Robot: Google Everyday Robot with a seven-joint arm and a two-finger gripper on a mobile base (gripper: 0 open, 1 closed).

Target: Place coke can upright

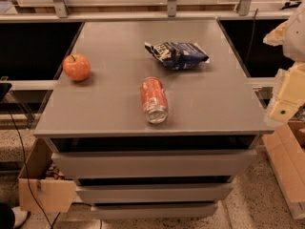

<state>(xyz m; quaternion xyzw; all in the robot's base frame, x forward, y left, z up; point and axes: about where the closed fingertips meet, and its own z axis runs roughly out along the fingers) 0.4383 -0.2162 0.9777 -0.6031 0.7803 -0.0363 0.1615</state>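
Observation:
The coke can [153,99] lies on its side on the grey cabinet top [109,104], near the middle front, with its silver end facing the front edge. My gripper [286,101] shows at the right edge of the view, pale cream, off the cabinet and well to the right of the can. It holds nothing that I can see.
A red-orange apple [76,67] stands at the left of the top. A dark blue chip bag [177,55] lies behind the can. The cabinet has drawers [152,163] below. Cardboard boxes sit on the floor at left [45,185] and right [288,168].

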